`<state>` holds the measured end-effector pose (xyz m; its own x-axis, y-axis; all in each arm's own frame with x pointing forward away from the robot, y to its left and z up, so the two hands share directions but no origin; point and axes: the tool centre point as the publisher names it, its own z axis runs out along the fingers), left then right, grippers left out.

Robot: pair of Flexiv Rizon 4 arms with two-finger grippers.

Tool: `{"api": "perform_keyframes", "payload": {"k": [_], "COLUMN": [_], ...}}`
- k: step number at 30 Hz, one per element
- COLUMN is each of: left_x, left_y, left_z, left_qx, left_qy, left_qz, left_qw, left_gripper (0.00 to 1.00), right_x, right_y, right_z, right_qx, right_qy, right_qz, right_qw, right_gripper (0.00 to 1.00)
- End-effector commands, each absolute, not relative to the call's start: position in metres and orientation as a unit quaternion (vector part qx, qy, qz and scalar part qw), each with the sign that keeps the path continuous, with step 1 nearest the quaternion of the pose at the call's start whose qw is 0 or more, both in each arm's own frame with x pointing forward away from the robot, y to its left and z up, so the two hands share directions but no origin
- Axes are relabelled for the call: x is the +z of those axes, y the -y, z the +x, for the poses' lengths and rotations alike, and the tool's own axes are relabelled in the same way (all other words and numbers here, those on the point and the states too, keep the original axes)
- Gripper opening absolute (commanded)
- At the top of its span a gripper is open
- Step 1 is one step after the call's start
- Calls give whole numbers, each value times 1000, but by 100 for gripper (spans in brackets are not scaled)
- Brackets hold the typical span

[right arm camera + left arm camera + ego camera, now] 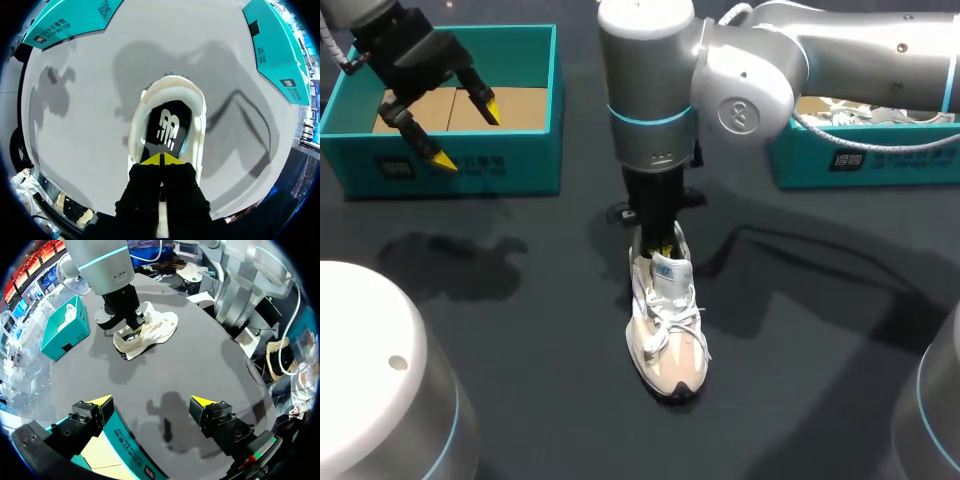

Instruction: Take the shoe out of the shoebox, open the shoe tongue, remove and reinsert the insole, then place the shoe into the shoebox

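Observation:
A white and beige shoe stands upright on the dark table, toe toward the near edge. My right gripper comes straight down into its heel opening. In the right wrist view its yellow tips are pressed together, shut, just over the black insole inside the shoe; nothing shows between them. My left gripper hangs open over the front wall of the teal shoebox at far left, holding nothing. The left wrist view has that gripper above the box edge, with the shoe ahead.
A second teal shoebox sits at the far right under my right arm, with something white inside it. The left box holds brown cardboard. Dark table surface spreads around the shoe.

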<state>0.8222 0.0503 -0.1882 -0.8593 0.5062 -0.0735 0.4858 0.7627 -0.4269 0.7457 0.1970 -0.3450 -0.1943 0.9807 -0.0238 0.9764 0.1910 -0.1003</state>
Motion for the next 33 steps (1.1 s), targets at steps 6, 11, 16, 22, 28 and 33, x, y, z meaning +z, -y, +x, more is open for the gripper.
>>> {"api": "perform_keyframes", "payload": {"k": [6, 11, 16, 22, 28, 33], "left_x": [-188, -188, -188, -188, -188, -188], "left_y": [-50, -50, -50, -50, -50, -50], "left_z": [823, 823, 823, 823, 823, 823], "left_qx": [220, 220, 220, 220, 220, 220], "left_qy": [939, 939, 939, 939, 939, 939], "left_qz": [-265, -265, -265, -265, -265, -265], "left_qw": [24, 24, 24, 24, 24, 24], "left_gripper": [100, 100, 100, 100, 100, 100], "right_x": [-345, -344, -343, -343, -342, -341], "right_y": [-196, -197, -197, -196, -196, -196], "right_z": [738, 734, 729, 723, 721, 719], "right_qx": [56, 57, 52, 49, 48, 48], "right_qy": [767, 765, 760, 751, 749, 747], "right_qz": [-639, -640, -647, -657, -660, -663], "right_qw": [32, 38, 38, 36, 34, 33], "right_gripper": [0, 7, 15, 40, 68, 100]}}
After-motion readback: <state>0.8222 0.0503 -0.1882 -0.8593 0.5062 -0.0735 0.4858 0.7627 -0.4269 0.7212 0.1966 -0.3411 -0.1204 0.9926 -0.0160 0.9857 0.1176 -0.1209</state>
